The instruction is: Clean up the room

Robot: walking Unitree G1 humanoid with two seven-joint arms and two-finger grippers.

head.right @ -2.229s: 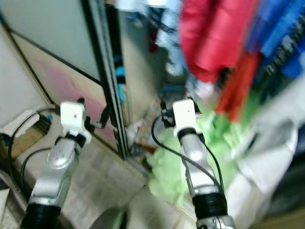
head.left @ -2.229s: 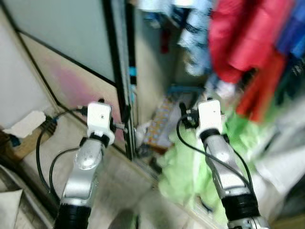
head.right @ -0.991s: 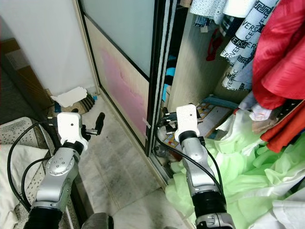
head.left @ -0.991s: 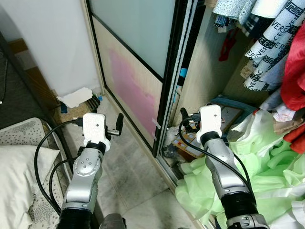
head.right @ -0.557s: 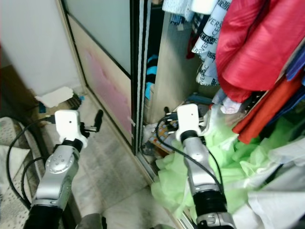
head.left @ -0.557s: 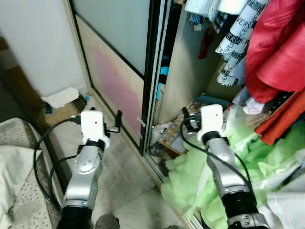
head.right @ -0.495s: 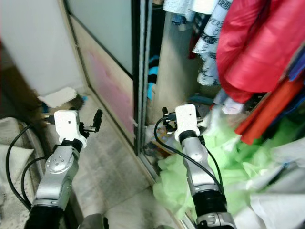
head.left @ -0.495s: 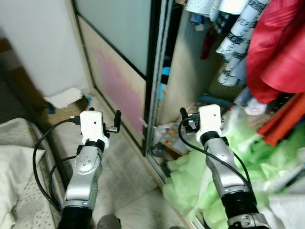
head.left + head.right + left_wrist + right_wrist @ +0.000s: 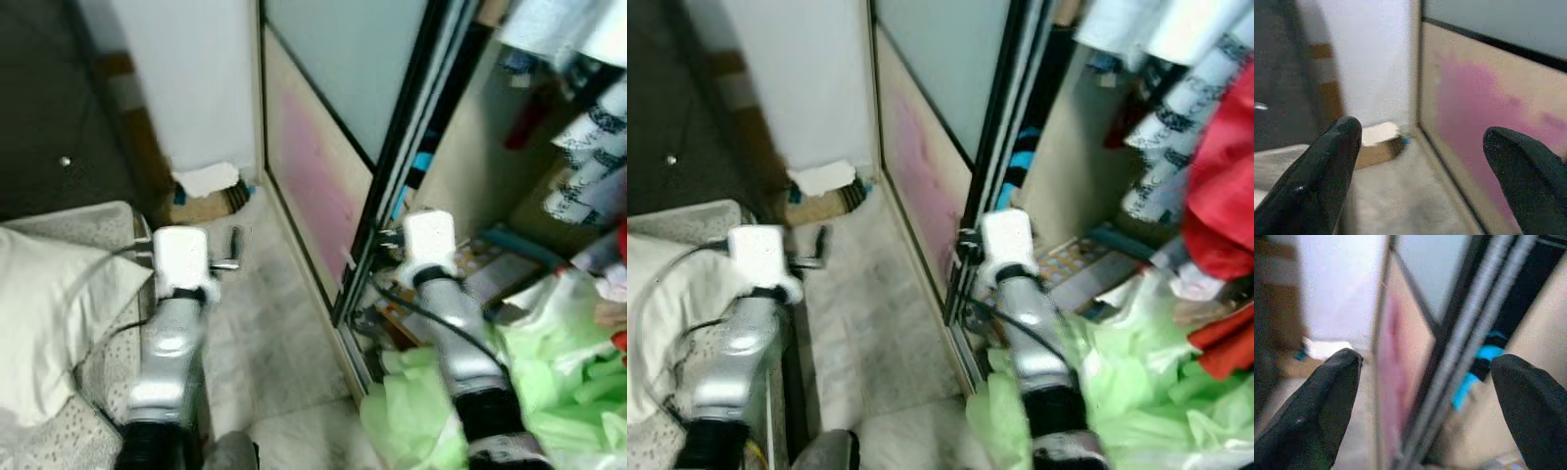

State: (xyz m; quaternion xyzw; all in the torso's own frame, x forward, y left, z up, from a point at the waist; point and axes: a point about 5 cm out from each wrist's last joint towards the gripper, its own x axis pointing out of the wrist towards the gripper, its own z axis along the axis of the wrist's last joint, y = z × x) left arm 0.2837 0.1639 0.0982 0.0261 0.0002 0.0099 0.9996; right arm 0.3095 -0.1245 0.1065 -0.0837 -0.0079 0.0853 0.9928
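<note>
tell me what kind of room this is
Probably a bedroom: a sliding-door wardrobe with hanging clothes, a pale green heap of fabric spilling from it, and a pillow on a bed.

Crumpled light-green cloth (image 9: pixel 549 392) lies heaped on the floor at the open wardrobe's foot; a white scrap (image 9: pixel 206 179) lies by the wall corner.
</note>
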